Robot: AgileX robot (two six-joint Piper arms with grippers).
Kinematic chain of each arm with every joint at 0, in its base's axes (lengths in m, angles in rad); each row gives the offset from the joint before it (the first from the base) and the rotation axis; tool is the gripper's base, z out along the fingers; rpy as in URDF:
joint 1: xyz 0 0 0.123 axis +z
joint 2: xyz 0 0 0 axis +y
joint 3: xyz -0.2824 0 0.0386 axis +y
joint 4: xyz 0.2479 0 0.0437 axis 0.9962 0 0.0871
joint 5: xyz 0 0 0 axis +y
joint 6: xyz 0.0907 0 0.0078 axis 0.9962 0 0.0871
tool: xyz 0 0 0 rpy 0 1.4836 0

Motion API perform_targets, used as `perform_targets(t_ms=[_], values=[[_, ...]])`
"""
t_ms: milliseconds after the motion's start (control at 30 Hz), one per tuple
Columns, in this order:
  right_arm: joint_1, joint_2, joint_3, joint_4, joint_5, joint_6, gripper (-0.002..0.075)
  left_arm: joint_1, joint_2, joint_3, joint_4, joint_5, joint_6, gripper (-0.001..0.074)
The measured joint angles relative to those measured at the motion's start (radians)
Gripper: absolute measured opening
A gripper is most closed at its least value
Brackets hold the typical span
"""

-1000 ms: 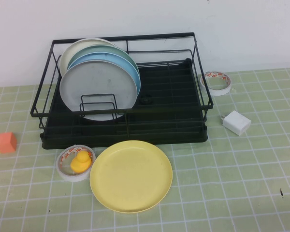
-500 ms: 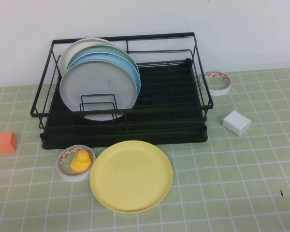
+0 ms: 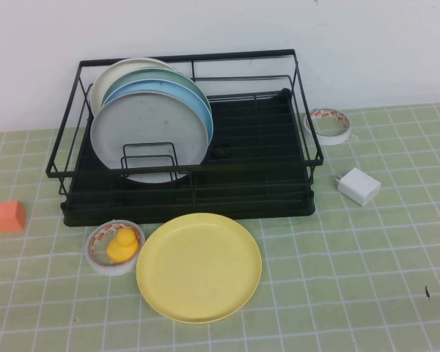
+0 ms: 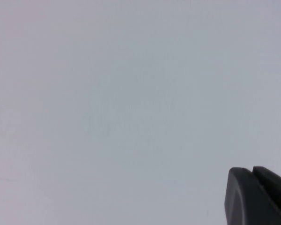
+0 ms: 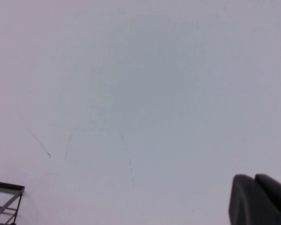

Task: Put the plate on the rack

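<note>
The pale-yellow plate (image 3: 199, 267) lies flat on the green checked mat just in front of the black wire rack (image 3: 205, 209). The rack holds several upright plates at its left end, with a grey plate (image 3: 150, 132) in front and a light-blue plate (image 3: 202, 110) behind it. Neither arm shows in the high view. My left gripper (image 4: 251, 171) is shut and empty, facing a blank white wall. My right gripper (image 5: 254, 177) is shut and empty, also facing the wall, with a corner of the rack (image 5: 4, 190) at the view's edge.
A tape roll with a yellow duck inside (image 3: 116, 246) touches the plate's left side. Another tape roll (image 3: 328, 125) and a white charger (image 3: 358, 185) lie right of the rack. An orange and yellow block (image 3: 4, 217) sits at the left edge.
</note>
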Motion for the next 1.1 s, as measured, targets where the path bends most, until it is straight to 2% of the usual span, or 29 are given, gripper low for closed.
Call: perform_targets(t_ms=[267,367,533,633,900,1000,1100], values=[[0.0,0.0,0.0,0.0,-0.091,0.118,-0.0002,0.0,0.0,0.0,0.0,-0.138,-0.027,-0.0001],[0.0,0.0,-0.023,0.0,-0.002,0.138,-0.0002,0.0,0.0,-0.013,0.0,-0.112,-0.05,-0.0001],[0.0,0.0,-0.158,0.0,0.287,0.144,-0.0002,0.0,0.0,-0.172,0.004,0.176,-0.05,-0.0001],[0.0,0.013,-0.249,0.0,0.454,0.144,-0.0002,0.0,0.005,-0.292,0.013,0.413,-0.01,-0.0001],[0.0,0.299,-0.463,0.113,0.858,0.137,-0.0002,0.0,0.175,-0.506,-0.003,0.937,-0.012,-0.0001],[0.0,0.424,-0.518,0.202,0.976,0.129,-0.0002,0.0,0.235,-0.525,-0.075,1.06,-0.054,-0.0001],[0.0,0.524,-0.54,0.253,1.0,0.129,-0.0002,0.0,0.28,-0.529,-0.119,1.115,-0.068,-0.0002]])
